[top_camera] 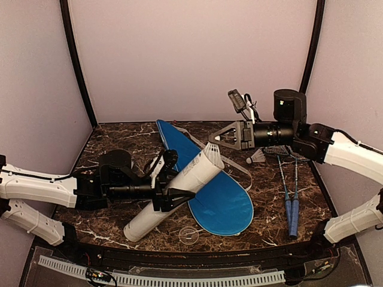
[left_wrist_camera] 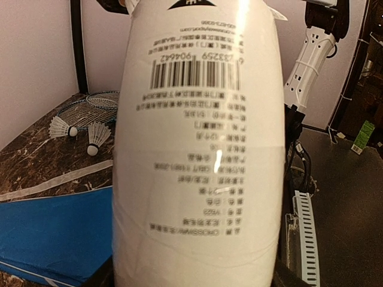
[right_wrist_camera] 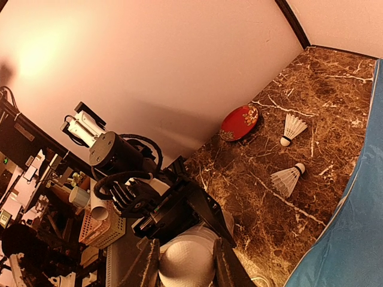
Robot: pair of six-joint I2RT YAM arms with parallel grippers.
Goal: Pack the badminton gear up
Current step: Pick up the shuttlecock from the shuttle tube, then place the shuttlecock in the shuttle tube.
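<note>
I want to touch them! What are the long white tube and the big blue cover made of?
The long white tube looks like glossy cardboard or plastic, because light glints off its smooth printed side. The big blue cover looks like soft fabric, since it lies flat and limp and has a pale strip along its edge. I can't be sure of either.

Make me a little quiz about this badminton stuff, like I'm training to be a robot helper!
1. True or false: nothing is holding the tube.
2. In the right wrist view, how many shuttlecocks lie near the red oval thing?
3. Where are the rackets? A: on top of the cover. B: on the table, beside the cover. C: inside the tube.
Key: 1 false, the left gripper grips it. 2 two. 3 B.
</note>
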